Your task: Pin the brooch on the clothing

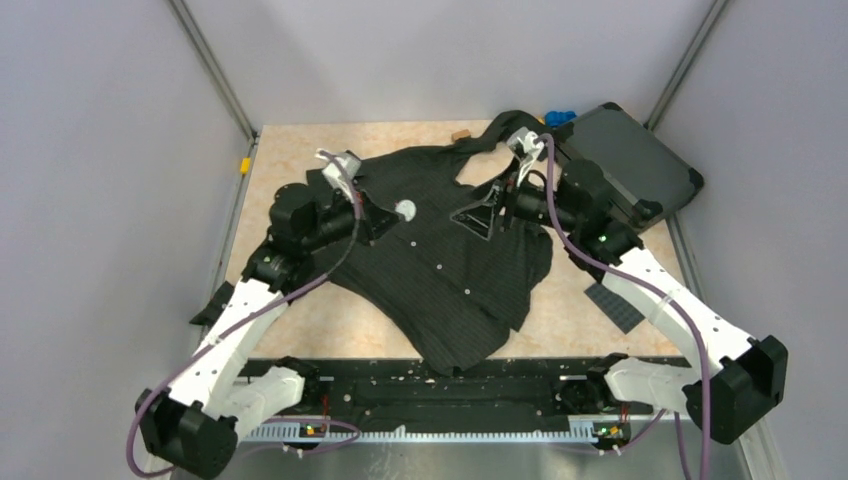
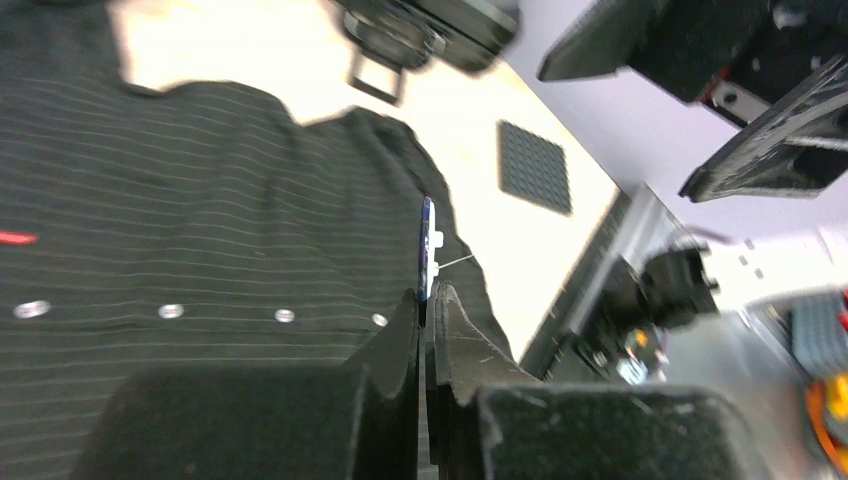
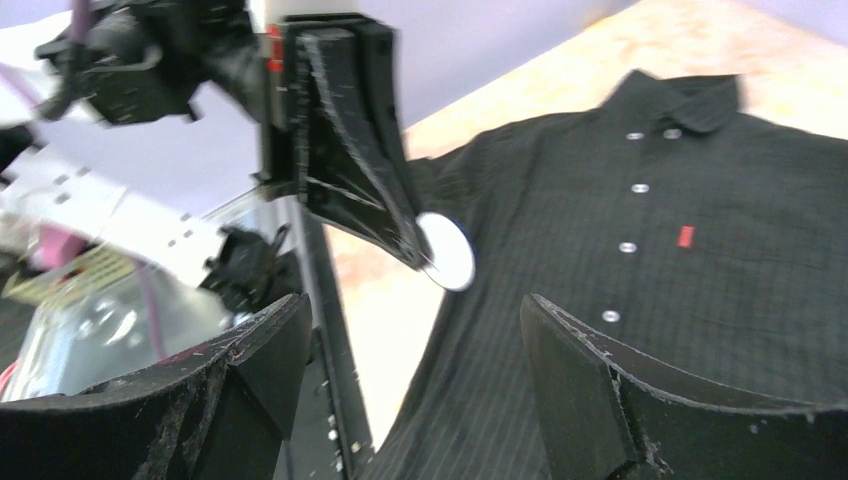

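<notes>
Brooch point(image 3: 447, 252), a round white-faced disc, is pinched by the left gripper point(image 2: 428, 300) over the shirt point(image 1: 450, 270); right gripper point(image 3: 412, 308) gapes empty.

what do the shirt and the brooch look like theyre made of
Shirt: thin woven cloth, matte black with fine pale pinstripes; it drapes and wrinkles. Brooch: a thin rigid disc with a smooth pale face, likely plastic or coated metal, unclear which.

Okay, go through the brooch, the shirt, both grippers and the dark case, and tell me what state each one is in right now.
brooch: pinched in the left gripper, not yet pinned.
shirt: spread front-up on the table, rumpled.
left gripper: shut on the brooch.
right gripper: open, holding nothing.
dark case: lid closed.
</notes>
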Tool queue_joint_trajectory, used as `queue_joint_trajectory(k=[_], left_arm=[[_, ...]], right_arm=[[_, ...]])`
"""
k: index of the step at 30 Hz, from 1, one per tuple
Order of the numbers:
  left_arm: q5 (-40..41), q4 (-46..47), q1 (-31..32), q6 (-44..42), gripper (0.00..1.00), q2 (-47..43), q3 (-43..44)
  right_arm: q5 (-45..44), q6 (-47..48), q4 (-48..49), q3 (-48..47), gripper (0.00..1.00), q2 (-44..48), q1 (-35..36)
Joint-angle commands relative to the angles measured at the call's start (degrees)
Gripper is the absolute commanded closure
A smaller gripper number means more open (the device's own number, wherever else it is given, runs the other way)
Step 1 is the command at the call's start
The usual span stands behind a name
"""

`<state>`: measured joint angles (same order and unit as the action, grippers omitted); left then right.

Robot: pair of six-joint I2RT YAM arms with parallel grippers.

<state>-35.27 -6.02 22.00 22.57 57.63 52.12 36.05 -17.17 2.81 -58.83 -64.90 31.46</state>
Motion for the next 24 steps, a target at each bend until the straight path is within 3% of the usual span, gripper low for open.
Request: queue_joint_trajectory(k=[1, 5, 9, 18, 24], left_arm=[[10.39, 1.72, -8.33, 5.36, 1.00, -3.31, -1.74], [15.13, -0.92, -17.12, 10.32, 1.00, -3.26, -4.49], [22.83, 0.14, -20.27, 13.28, 1.00, -5.83, -11.18], [34.52, 2.24, -24.47, 13.88, 1.00, -8.99, -22.01], [34.74, 7.99, -25.69, 16.30, 1.00, -7.57, -25.87]], right_arm=[[-15.69, -1.10, -0.34, -0.80, 0.23, -3.12, 2.93], [-29.65, 0.86, -4.50, -6.30, 0.30, -12.54, 11.09], [-35.65, 3.52, -6.57, -15.02, 0.35, -23.74, 17.26], [-37.50, 8.55, -9.93, -35.55, 0.46, -48.84, 22.47], [-37.93, 11.11, -11.26, -47.88, 0.50, -62.08, 23.89]])
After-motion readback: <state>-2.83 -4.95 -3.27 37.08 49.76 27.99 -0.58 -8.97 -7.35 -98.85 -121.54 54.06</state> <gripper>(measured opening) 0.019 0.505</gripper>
